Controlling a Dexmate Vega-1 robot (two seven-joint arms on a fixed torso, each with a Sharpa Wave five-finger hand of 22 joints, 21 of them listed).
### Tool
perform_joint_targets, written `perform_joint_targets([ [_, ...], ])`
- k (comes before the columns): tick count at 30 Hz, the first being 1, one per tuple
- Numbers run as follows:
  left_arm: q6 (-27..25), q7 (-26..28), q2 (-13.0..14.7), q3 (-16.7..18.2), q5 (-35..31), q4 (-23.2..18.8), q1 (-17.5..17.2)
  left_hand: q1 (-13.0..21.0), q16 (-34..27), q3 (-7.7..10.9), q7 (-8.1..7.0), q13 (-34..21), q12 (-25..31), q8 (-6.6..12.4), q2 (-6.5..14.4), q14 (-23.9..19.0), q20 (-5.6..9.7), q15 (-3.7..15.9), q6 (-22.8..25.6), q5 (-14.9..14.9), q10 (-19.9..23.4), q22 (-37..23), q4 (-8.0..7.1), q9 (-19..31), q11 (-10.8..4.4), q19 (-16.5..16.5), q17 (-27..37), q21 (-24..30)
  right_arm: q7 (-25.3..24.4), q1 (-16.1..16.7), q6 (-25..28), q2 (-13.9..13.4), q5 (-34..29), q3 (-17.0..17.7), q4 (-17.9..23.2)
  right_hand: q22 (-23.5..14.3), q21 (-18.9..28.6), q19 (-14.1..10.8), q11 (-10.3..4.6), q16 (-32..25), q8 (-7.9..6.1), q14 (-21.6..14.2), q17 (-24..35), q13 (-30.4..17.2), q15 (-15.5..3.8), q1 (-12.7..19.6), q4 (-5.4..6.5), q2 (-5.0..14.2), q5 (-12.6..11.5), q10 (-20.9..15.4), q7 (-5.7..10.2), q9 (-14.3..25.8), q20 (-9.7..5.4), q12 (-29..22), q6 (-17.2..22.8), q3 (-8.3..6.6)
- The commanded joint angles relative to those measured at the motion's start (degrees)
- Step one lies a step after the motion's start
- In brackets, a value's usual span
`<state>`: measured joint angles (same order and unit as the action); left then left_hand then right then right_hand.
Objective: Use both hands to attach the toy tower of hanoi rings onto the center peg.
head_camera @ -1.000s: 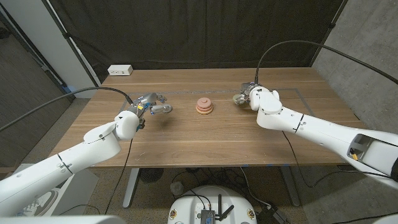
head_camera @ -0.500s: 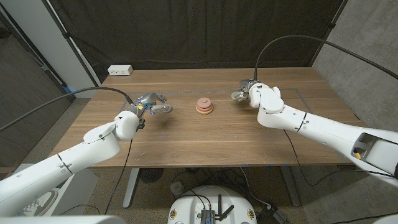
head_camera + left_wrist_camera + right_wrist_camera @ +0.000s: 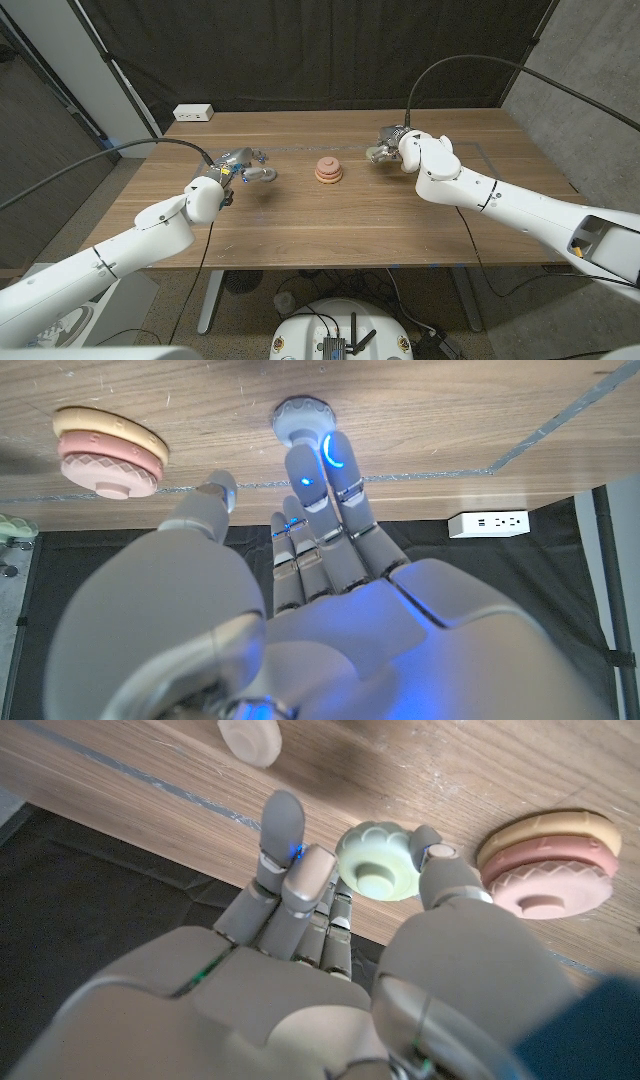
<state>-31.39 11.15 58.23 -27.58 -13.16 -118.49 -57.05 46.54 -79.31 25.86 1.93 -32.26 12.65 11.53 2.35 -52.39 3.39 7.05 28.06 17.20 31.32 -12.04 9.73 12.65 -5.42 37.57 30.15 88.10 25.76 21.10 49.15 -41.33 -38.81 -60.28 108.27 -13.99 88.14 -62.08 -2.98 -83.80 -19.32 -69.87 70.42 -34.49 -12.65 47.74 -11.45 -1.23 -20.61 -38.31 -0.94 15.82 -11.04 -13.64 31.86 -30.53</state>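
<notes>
I had the wooden surface (image 3: pixel 330 215) under both arms, with a white power strip (image 3: pixel 193 113) near its far left corner. My right robot hand (image 3: pixel 388 152) hung right of centre, toward the far edge, and pinched a pale green ring (image 3: pixel 379 866) between thumb and fingers (image 3: pixel 283 823). My left robot hand (image 3: pixel 245 167) hung left of centre with its fingers (image 3: pixel 325 460) at a small white ring (image 3: pixel 301 415); I could not tell whether they gripped it or only touched it. At the middle of the surface sat the stack (image 3: pixel 328 171), two pink pieces over a yellow one, between the two hands and apart from both.
</notes>
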Motion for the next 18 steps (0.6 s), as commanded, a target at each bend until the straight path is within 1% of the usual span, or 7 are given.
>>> perform_joint_targets([
  [1, 0.6, 0.6, -0.6, 0.5, 1.0, 0.1, -0.4, -0.5, 0.0, 0.41, -0.02, -0.1, -0.3, 0.18, -0.1, 0.1, 7.67, 5.49, 0.4, 0.3, 0.2, -0.1, -0.11, 0.3, -0.01, 0.2, 0.0, 0.3, 0.1, 1.2, -4.5, 0.3, 1.1, 2.7, 1.1, -0.2, -0.1, -0.6, -3.65, -0.6, -0.5, -0.4, 0.1, -0.3, 0.13, 0.7, 2.1, 3.87, -0.5, -3.9, 3.85, 0.1, -1.6, 0.1, 4.9, -2.55],
  [2, 0.7, 0.7, -0.7, 0.5, 1.0, 0.1, -0.4, -0.5, -0.1, 0.42, 0.0, -0.2, -0.3, 0.17, -0.1, 0.1, 7.62, 5.49, 0.4, 0.2, 0.2, -0.1, -0.12, 0.3, 0.04, 0.0, 0.0, 0.3, 0.1, 1.3, -4.7, 0.4, 1.0, 2.8, 1.3, -0.2, -0.1, -0.6, -3.66, -0.2, -0.49, 0.0, -0.3, -0.4, 0.12, 0.8, 2.07, 3.87, -0.5, -4.0, 3.86, 0.1, -1.6, 0.2, 4.9, -2.63],
  [8, 0.7, 0.6, -1.0, 0.1, 0.8, 0.3, 0.1, -0.6, -0.2, 0.48, -0.09, -0.1, -0.3, 0.15, -0.2, 0.0, 7.66, 5.49, 0.4, 0.2, 0.3, 0.0, -0.12, 0.3, 0.01, 0.1, 0.0, 0.2, 0.5, 1.4, -6.6, 0.9, 0.8, 3.4, 1.9, -0.2, -0.2, -0.7, -3.68, -0.6, -0.45, -0.1, -0.1, -0.5, 0.11, 0.9, 1.99, 3.82, -0.4, -4.1, 3.88, 0.1, -1.6, 0.3, 5.0, -2.73],
  [16, 1.1, 0.2, -1.5, -0.5, 0.9, 1.0, 0.7, -0.7, -0.2, 0.62, 0.05, -0.3, -0.3, 0.08, -0.1, 0.0, 7.46, 5.47, 0.2, 0.2, 0.1, -0.2, -0.12, 0.3, 0.14, -0.1, 0.1, 0.4, 1.3, 1.5, -9.5, 1.4, -0.1, 3.6, 1.7, -0.1, -0.4, -0.7, -3.75, -0.5, -0.42, 0.3, -0.5, -0.6, 0.1, 1.0, 1.91, 3.73, -0.4, -4.3, 3.85, 0.1, -1.6, 0.5, 5.1, -2.94],
  [18, 1.1, 0.1, -1.6, -0.6, 0.9, 1.1, 0.9, -0.7, -0.3, 0.65, 0.04, -0.3, -0.3, 0.07, -0.1, -0.1, 7.49, 5.47, 0.2, 0.2, 0.2, -0.2, -0.12, 0.3, 0.2, 0.0, 0.2, 0.3, 1.2, 1.6, -10.1, 1.6, -0.2, 3.8, 1.7, -0.1, -0.4, -0.8, -3.58, -0.5, -0.4, 0.3, -0.5, -0.6, 0.1, 1.1, 1.88, 3.73, -0.3, -4.4, 3.8, 0.1, -1.6, 0.5, 5.1, -3.0],
])
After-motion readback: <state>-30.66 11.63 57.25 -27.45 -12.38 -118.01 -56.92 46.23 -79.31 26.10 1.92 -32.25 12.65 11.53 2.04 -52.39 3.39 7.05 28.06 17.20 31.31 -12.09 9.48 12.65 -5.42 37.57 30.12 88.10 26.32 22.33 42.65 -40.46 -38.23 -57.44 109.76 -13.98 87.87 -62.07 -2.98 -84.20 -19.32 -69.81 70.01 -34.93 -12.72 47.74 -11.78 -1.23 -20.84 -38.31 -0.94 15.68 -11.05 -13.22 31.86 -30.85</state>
